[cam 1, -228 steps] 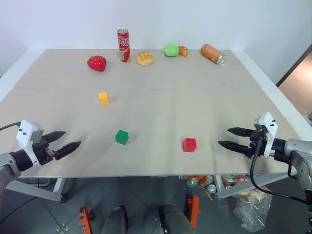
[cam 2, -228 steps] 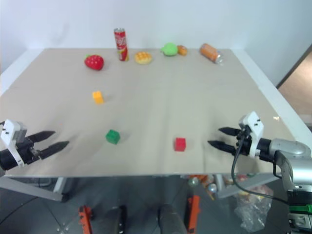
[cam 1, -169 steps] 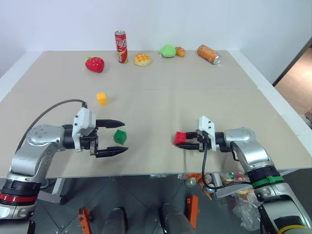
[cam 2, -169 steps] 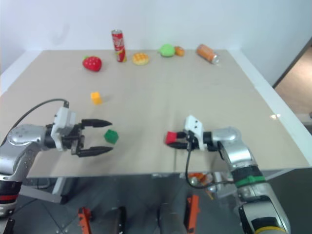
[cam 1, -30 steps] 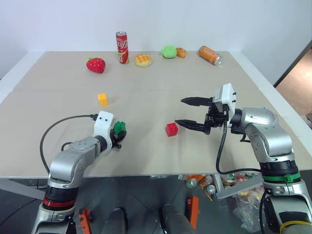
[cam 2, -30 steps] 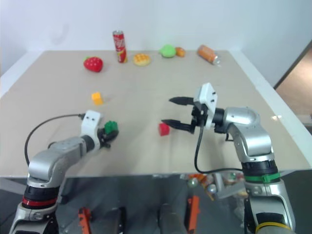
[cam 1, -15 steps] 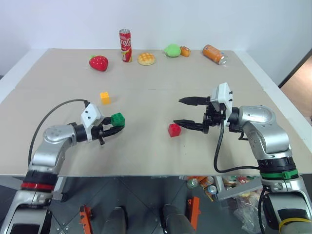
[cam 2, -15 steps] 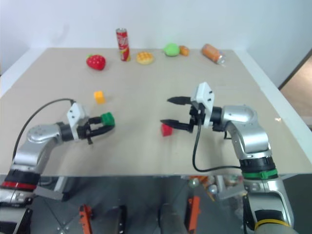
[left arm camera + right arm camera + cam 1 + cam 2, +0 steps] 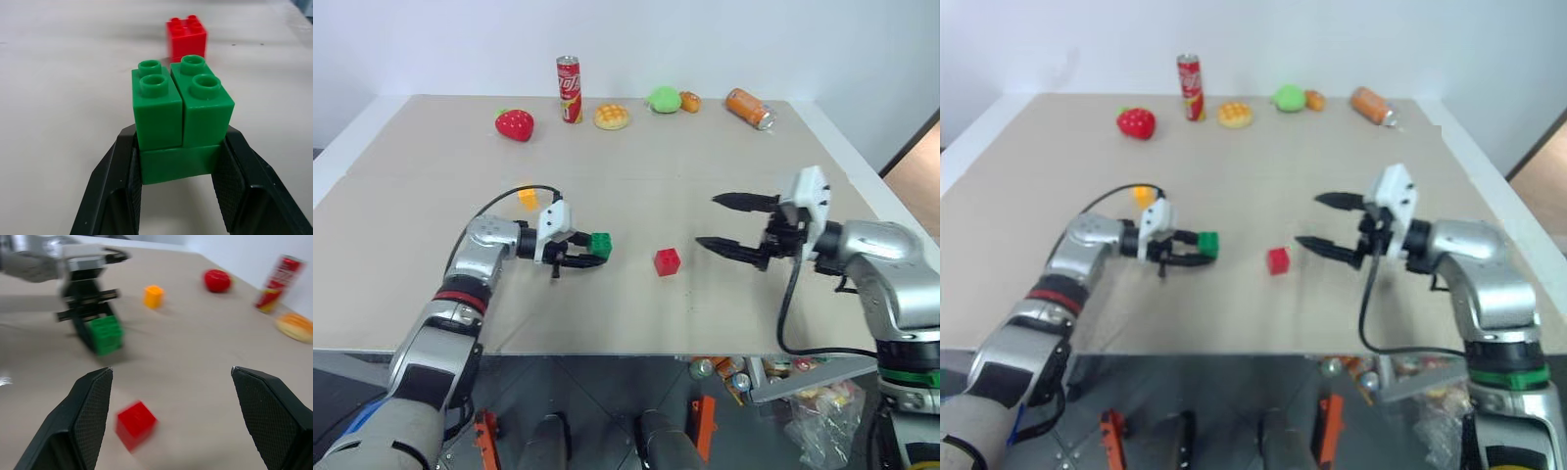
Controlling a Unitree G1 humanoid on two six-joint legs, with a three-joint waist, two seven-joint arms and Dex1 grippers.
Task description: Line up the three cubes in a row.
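My left gripper [image 9: 592, 251] is shut on the green cube [image 9: 601, 244] and holds it just above the table, a short way left of the red cube [image 9: 667, 261]. In the left wrist view the green cube [image 9: 181, 112] sits clamped between the black fingers [image 9: 113, 181], with the red cube [image 9: 186, 36] straight beyond it. The yellow-orange cube [image 9: 528, 198] lies behind my left forearm, partly covered by its cable. My right gripper [image 9: 707, 220] hangs open to the right of the red cube, holding nothing.
Along the table's far edge stand a strawberry toy [image 9: 514, 124], an upright red can [image 9: 570, 89], a bun [image 9: 611, 117], a green toy [image 9: 663, 99] and an orange can [image 9: 747, 108] lying on its side. The table's front edge [image 9: 626, 352] runs close below both arms.
My left gripper has carried the green cube to the right, closer to the red cube, turning its wrist. My right gripper has drawn back to the right, away from the red cube, still open.
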